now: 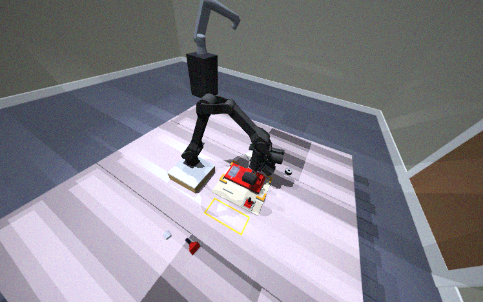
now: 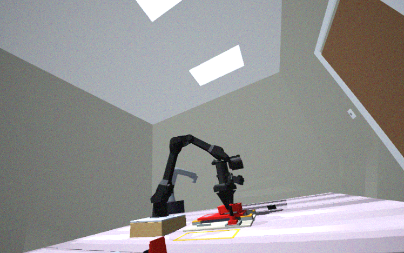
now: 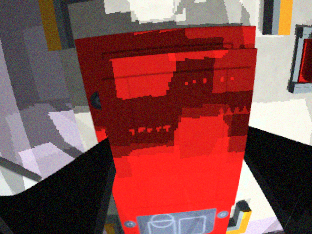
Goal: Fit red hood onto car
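The hood (image 1: 261,182) (image 2: 236,206) (image 3: 200,130), a red shell, is between the fingers of my gripper (image 2: 230,210) (image 3: 176,137), which is shut on its sides. It is over the rear part of the red chassis (image 1: 236,179) (image 2: 205,217) (image 3: 89,55), low over or on the deck. In the wrist view a strip of chassis shows beyond the hood's far edge and left side, and the hood's right side reaches the chassis edge. The pegs, corner holes and engine block are hidden, so I cannot tell whether any peg is in a hole.
The jig's pale base (image 1: 228,192) has yellow corner brackets (image 1: 261,197) (image 3: 284,17). A red piece with a black knob (image 1: 248,203) sits in its side recess. A yellow outline (image 1: 226,231) lies in front. Another red piece (image 1: 194,246), a pale chip (image 1: 166,235) and a small wheel (image 1: 288,171) lie around.
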Controlling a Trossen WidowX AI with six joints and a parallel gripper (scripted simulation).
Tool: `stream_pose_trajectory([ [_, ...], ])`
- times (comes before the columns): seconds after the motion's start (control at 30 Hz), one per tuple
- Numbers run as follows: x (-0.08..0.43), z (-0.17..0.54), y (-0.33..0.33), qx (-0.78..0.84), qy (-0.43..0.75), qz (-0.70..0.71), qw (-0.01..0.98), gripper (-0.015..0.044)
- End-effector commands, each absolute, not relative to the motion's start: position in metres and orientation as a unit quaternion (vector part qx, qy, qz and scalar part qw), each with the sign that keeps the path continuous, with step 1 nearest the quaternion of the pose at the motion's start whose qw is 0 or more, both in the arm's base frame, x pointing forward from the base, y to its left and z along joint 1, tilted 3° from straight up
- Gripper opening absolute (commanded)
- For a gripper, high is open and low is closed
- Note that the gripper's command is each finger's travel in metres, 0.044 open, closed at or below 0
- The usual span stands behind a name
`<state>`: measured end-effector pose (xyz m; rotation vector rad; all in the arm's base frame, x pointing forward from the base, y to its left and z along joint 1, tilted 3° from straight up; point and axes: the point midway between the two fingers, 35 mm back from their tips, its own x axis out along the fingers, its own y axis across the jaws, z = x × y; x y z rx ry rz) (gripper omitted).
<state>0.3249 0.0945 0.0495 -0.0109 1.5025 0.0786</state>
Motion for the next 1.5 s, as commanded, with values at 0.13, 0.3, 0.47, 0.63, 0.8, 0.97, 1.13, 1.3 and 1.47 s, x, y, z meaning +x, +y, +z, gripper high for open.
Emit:
stream_pose_trajectory([
  [0.13, 0.325, 0.046, 0.095, -0.003, 0.683, 0.036, 0.73, 0.0],
  [0.3, 0.325, 0.047, 0.095, -0.005, 0.682, 0.036, 0.73, 0.0],
  [0.47, 0.325, 0.047, 0.094, -0.005, 0.683, 0.036, 0.73, 0.0105],
  [0.63, 0.325, 0.047, 0.094, -0.005, 0.683, 0.036, 0.73, 0.0236],
  [0.8, 0.325, 0.047, 0.094, -0.005, 0.683, 0.036, 0.73, 0.0368],
  [0.97, 0.325, 0.047, 0.094, -0.005, 0.683, 0.036, 0.73, 0.044],
  [1.13, 0.325, 0.065, 0.094, -0.005, 0.683, 0.036, 0.73, 0.044],
  [1.3, 0.322, 0.11, 0.092, -0.004, 0.683, 0.036, 0.729, 0.044],
  [1.47, 0.321, 0.117, 0.091, -0.004, 0.683, 0.037, 0.729, 0.044],
])
